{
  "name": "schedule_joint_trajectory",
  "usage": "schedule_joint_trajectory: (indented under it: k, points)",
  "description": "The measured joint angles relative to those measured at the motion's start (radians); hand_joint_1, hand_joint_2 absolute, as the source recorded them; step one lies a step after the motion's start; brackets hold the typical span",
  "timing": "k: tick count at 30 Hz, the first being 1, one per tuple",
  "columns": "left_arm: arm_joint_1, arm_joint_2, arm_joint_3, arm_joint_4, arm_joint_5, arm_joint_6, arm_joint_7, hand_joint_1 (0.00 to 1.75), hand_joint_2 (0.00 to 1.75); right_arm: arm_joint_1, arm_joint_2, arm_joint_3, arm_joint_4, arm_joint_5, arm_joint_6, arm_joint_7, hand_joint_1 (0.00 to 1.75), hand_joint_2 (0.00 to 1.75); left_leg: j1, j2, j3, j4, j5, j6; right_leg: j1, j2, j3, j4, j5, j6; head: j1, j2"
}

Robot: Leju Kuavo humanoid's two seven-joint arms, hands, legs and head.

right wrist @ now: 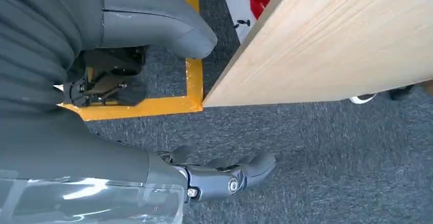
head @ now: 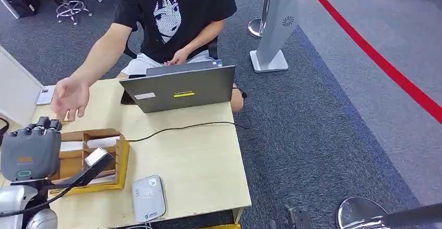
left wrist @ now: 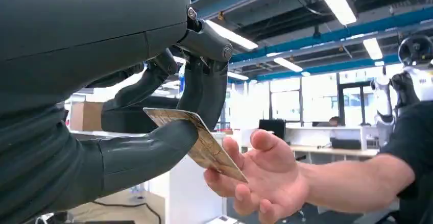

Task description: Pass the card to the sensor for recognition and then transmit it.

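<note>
Left wrist view has the left hand pinching the card against a person's palm just beyond its fingers, so handover seems nearly done, release remaining.

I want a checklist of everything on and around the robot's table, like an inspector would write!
Surface: pale wooden table, mostly bare on the near right.
Job's things: tan patterned card; grey flat card sensor at the near edge.
Clutter: yellow wooden compartment box, grey open laptop.
Hands: left hand pinches the card, its far end over a person's open palm; right hand hangs beside the table, holding nothing.
Cables: black cable across the table.
Surroundings: grey carpet, red barrier belt, white stand.
</note>
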Motion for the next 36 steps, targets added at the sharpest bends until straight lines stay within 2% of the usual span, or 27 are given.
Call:
schedule_joint_trajectory:
  k: [5, 6, 7, 19, 24, 31, 33, 36]
  points:
    - [0.005, 0.001, 0.015, 0.028, -0.007, 0.006, 0.0, 1.75, 1.75, 0.001, 0.0, -0.001, 0.0, -0.001, -0.002, 0.002, 0.0, 1.75, 0.0, 0.0, 0.0, 0.0, 0.0, 0.0, 0.0, 0.0, 0.0, 0.0, 0.0, 0.0, 0.0, 0.0]
    - [0.006, 0.001, 0.016, 0.029, -0.008, 0.008, 0.0, 0.38, 1.75, 0.001, 0.0, -0.001, 0.0, -0.001, -0.003, 0.002, 0.0, 1.75, 0.0, 0.0, 0.0, 0.0, 0.0, 0.0, 0.0, 0.0, 0.0, 0.0, 0.0, 0.0, 0.0, 0.0]
    - [0.008, 0.001, 0.016, 0.03, -0.01, 0.008, -0.001, 0.03, 1.75, 0.001, 0.0, -0.001, 0.0, -0.002, -0.003, 0.002, 0.0, 1.75, 0.0, 0.0, 0.0, 0.0, 0.0, 0.0, 0.0, 0.001, 0.0, 0.0, 0.0, 0.0, 0.0, 0.0]
    - [0.03, -0.012, 0.016, 0.024, 0.001, 0.041, -0.013, 0.0, 1.75, 0.002, 0.0, -0.001, -0.002, -0.003, -0.016, 0.013, 0.0, 1.75, 0.0, 0.0, 0.0, 0.0, 0.0, 0.0, 0.0, 0.0, 0.0, 0.0, 0.0, 0.0, 0.0, 0.0]
    - [0.059, -0.072, 0.041, -0.032, 0.001, 0.032, -0.035, 0.0, 1.75, 0.011, 0.0, -0.001, -0.013, -0.002, -0.016, 0.023, 0.0, 1.75, 0.0, 0.0, -0.001, 0.0, 0.0, 0.0, 0.0, 0.0, 0.0, 0.0, 0.0, 0.0, 0.0, 0.0]
    - [0.07, -0.102, 0.053, -0.066, 0.004, 0.032, -0.041, 0.0, 1.75, 0.014, 0.0, -0.001, -0.02, -0.002, -0.016, 0.024, 0.0, 1.75, 0.0, 0.0, -0.001, 0.0, 0.0, 0.0, 0.0, 0.0, 0.0, 0.0, 0.0, 0.0, 0.0, 0.0]
    - [0.079, -0.116, 0.067, -0.081, 0.045, 0.059, -0.062, 0.0, 1.75, 0.017, 0.0, 0.0, -0.023, -0.003, -0.018, 0.03, 0.0, 1.75, 0.0, 0.001, -0.001, 0.0, 0.0, 0.0, 0.0, 0.0, 0.0, 0.0, 0.0, 0.0, 0.0, 0.0]
    - [0.111, -0.149, 0.091, -0.151, 0.177, 0.141, -0.11, 0.0, 1.75, 0.021, 0.0, 0.002, -0.032, -0.009, -0.024, 0.047, 0.0, 1.75, 0.0, 0.001, -0.001, 0.0, 0.0, 0.0, 0.0, 0.001, 0.0, 0.0, 0.0, 0.0, 0.0, 0.0]
